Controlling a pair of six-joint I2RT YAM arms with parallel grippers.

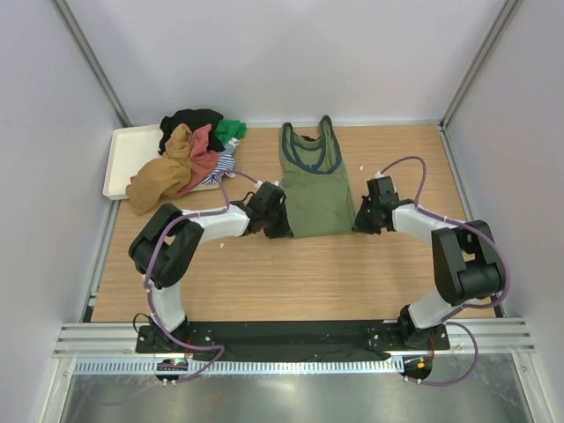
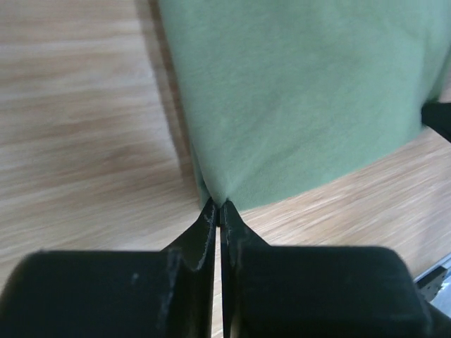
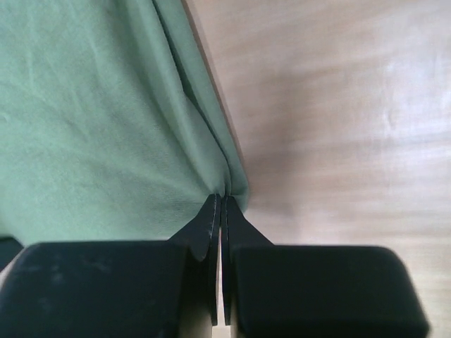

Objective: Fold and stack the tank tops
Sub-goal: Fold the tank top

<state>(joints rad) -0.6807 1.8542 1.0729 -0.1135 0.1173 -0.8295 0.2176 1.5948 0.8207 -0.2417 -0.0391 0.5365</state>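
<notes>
gripping both near hem corners: left gripper [image 2: 218,208] was clamped on the near-left corner of the olive green tank top [image 1: 315,181], and right gripper [image 3: 220,199] was clamped on the near-right corner. both wrist views showed the jaws closed on a pinch of green cloth, with the cloth puckering up off the table [image 1: 264,282] at each pinch.

the top lay flat mid-table, long axis running near to far: hem at the near end by the grippers, straps and navy-trimmed neckline at the far end. so the whole garment lay on the far side of both tools. each arm sat at its own end of the hem, roughly level with the other; neither was nearer, and the hold looked symmetric.

judgement: a hem-to-straps fold would need both corners carried toward the far end together along that axis. uneven travel would likely skew the fold.

other tank tops [image 1: 189,159] sat heaped on and over the cream tray [image 1: 119,159] at far left, well apart from the olive one. no folded stack visible yet.
</notes>
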